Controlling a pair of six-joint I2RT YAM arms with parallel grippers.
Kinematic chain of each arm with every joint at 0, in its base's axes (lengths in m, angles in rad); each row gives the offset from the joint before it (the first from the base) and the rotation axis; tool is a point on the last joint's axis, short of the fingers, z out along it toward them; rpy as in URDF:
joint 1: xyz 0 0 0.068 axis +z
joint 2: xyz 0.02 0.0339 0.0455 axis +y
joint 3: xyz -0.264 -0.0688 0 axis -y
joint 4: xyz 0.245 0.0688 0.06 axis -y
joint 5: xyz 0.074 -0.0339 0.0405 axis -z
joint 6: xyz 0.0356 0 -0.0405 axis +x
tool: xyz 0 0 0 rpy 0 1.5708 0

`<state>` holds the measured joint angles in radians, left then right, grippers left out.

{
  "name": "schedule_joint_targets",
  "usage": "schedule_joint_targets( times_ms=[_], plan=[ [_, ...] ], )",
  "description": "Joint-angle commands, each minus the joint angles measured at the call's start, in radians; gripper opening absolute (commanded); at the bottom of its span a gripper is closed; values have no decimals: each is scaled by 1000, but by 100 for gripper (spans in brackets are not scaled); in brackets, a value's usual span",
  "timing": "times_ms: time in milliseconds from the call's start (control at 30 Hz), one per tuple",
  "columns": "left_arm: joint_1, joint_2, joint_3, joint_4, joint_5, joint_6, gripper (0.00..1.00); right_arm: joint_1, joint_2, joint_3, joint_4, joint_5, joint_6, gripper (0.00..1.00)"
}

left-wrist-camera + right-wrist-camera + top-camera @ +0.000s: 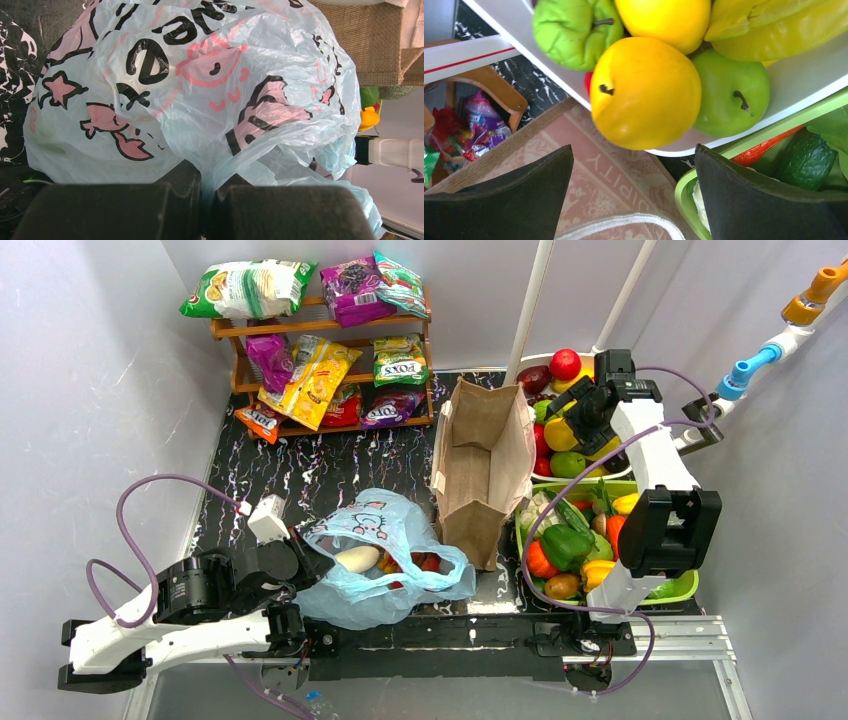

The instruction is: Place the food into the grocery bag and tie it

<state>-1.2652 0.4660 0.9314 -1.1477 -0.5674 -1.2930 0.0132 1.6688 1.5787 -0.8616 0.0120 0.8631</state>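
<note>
The light-blue grocery bag (385,560) lies open at the front of the black mat, with a pale piece (357,558) and red pieces (425,562) of food inside. My left gripper (300,565) is shut on the bag's left edge; in the left wrist view the plastic (200,90) is bunched between the jaws of that gripper (207,187). My right gripper (565,420) is open and empty, hovering over the white fruit bowl. In the right wrist view a yellow fruit (646,92) sits just beyond the open gripper (634,150), beside a green apple (734,97).
A stiff brown paper bag (485,470) stands upright between the blue bag and the fruit. A green tray (680,590) of vegetables sits front right, with the white bowl (527,362) behind it. A wooden snack shelf (320,340) stands at the back. Two white poles (530,300) rise behind the bowl.
</note>
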Motion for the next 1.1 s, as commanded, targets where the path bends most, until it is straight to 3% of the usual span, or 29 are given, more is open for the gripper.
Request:
schedule_joint_targets(
  times_ms=[0, 500, 833, 933, 1067],
  plan=[
    [5, -1, 10, -49, -17, 8, 0, -4, -1, -38, 74, 46, 74, 98],
    [5, -15, 0, -68, -38, -13, 0, -39, 119, 36, 62, 99, 88, 98],
    [4, -23, 0, -75, -53, -19, 0, -39, 77, 4, 85, 107, 55, 66],
    [5, -23, -1, -75, -51, -20, 0, -39, 44, 10, 84, 107, 38, 60],
    [6, -19, 2, -68, -49, -20, 0, -39, -6, -1, 82, 114, 24, 59]
  ],
)
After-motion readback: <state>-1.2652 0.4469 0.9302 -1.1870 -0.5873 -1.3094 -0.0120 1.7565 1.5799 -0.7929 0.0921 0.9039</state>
